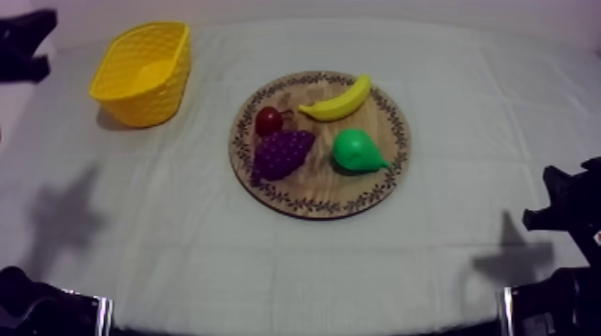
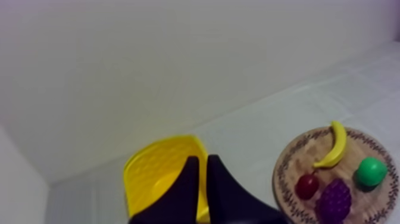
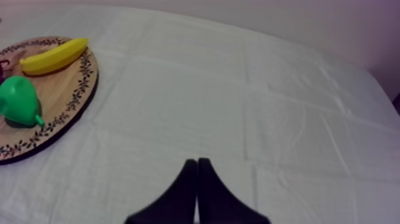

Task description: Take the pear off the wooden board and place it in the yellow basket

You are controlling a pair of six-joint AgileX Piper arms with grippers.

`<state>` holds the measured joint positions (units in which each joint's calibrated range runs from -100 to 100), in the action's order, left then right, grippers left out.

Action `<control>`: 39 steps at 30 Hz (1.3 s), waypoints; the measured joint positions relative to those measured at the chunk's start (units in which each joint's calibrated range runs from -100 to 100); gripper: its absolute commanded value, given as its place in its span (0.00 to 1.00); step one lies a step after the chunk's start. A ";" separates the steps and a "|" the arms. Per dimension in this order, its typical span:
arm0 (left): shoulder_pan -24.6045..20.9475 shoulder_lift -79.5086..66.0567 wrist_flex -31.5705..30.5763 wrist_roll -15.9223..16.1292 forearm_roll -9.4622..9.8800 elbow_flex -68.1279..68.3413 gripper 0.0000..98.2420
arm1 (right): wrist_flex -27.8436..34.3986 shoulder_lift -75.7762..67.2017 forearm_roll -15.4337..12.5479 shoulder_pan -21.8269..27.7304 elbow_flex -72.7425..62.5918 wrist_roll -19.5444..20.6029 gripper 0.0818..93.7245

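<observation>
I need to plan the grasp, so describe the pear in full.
The pear is bright green, smooth, plastic-looking: a round body tapering to a thin stem end. It lies on its side on the wooden board, stem end toward the rim, apart from the banana and the grapes. Nothing else touches it.

A plain pale wall (image 2: 178,59) stands behind the counter (image 1: 295,259); a creased grey-white cloth (image 3: 238,89) covers it, softly lit.
</observation>
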<state>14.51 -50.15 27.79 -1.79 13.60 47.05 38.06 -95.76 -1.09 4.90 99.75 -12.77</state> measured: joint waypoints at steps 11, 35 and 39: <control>13.06 28.91 3.32 2.63 1.11 -24.53 0.06 | 0.00 0.00 0.00 0.00 0.00 0.00 0.00; 24.46 60.15 -3.27 -2.56 1.33 -26.55 0.91 | 0.00 0.00 0.00 0.00 0.00 0.00 0.00; 24.77 60.71 -3.42 -3.09 1.37 -26.62 0.91 | 0.09 0.00 0.00 0.00 0.00 0.00 0.00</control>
<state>39.27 10.56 24.36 -4.88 14.97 20.43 38.15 -95.76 -1.09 4.90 99.75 -12.77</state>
